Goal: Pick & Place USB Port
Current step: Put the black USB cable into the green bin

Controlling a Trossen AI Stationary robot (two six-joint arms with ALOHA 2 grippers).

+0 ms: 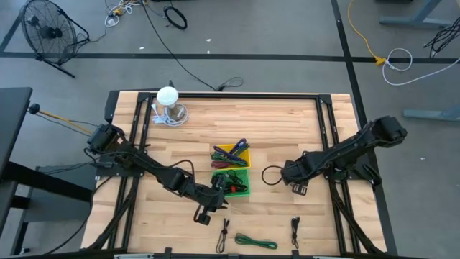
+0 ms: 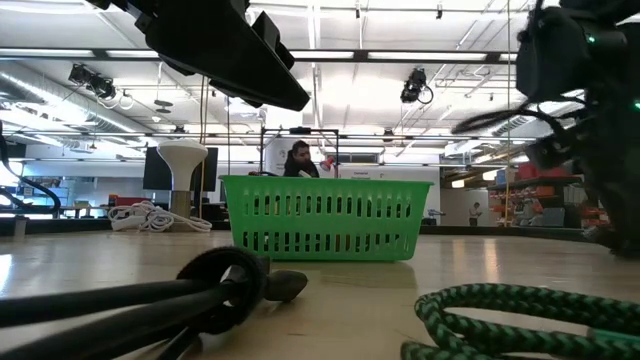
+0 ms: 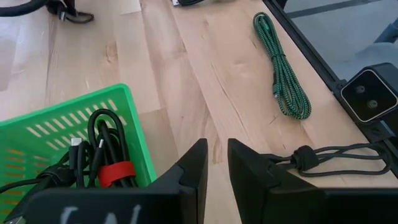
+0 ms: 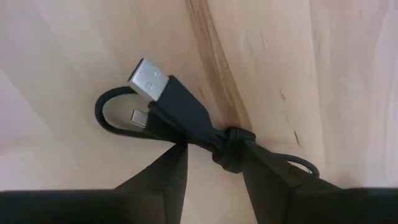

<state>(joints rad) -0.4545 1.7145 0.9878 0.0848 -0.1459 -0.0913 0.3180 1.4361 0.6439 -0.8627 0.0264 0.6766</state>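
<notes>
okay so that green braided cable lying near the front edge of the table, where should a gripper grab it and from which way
Grip the green braided cable at mid-bundle, coming straight down with the jaws across its narrow width. It lies flat on the table, folded into a long slim bundle, so the strands run together there; the ends taper to loose loops and plugs. The left gripper is nearest, judging by the high view.

Left hand (image 1: 203, 215) raised at front centre, fingers nearly together, right hand (image 1: 297, 188) lowered, fingers parted

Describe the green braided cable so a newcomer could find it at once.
Start at the green basket in the middle of the wooden table, then look toward the near edge. The green braided cable lies there, bundled, between two black cable bundles. It is the only loose green cable on the wood.
</notes>
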